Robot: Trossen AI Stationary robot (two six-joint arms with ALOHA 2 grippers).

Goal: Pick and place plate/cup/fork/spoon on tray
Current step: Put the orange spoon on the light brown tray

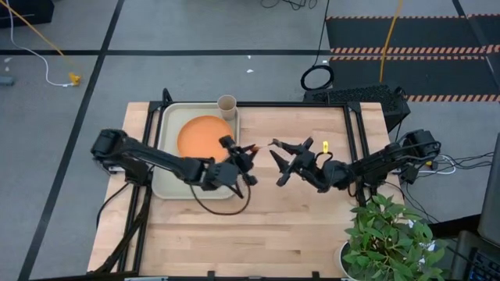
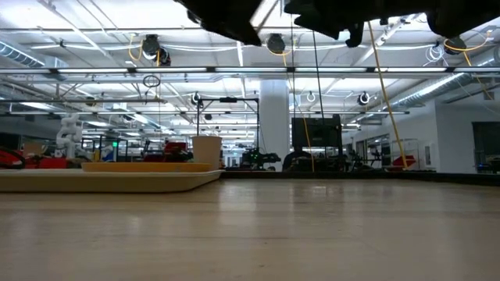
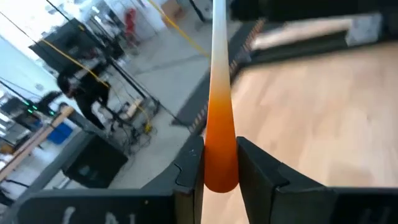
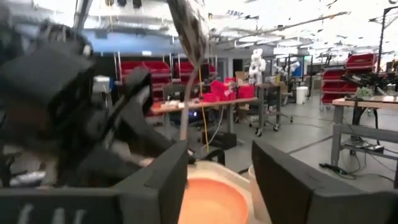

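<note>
Orange-handled metal utensil (image 3: 221, 143) is up in the air right now, pinched by the left hand (image 1: 248, 152) at the butt of its handle. Honestly I can't tell if it's the fork or the spoon, the business end is too blurry. It sits just off the right edge of the pale beige-green rectangular tray (image 1: 164, 183), above the bare wooden desk (image 1: 273, 226), in between the two hands. The round flat orange plate (image 1: 205, 134) is already lying in the tray, and the small tan cylindrical cup (image 1: 226, 104) stands at the tray's far right corner.

The right hand (image 1: 283, 160) is close by, facing the left one, with its fingers spread wide and nothing in them.

What worries me:
- The grip is only on the tail of a thin, smooth handle, with the whole metal part sticking out free. I'd guess any quick swing lets it pivot or slide out and drop on the desk instead of the tray.
- The two hands are really near each other, so a careless move could knock the metal tip against the right hand's fingers and twist the utensil loose.

Direction-wise, from above the long axis runs roughly across the desk: handle end in the left hand, silver end pointing away from the tray, toward the right hand.
</note>
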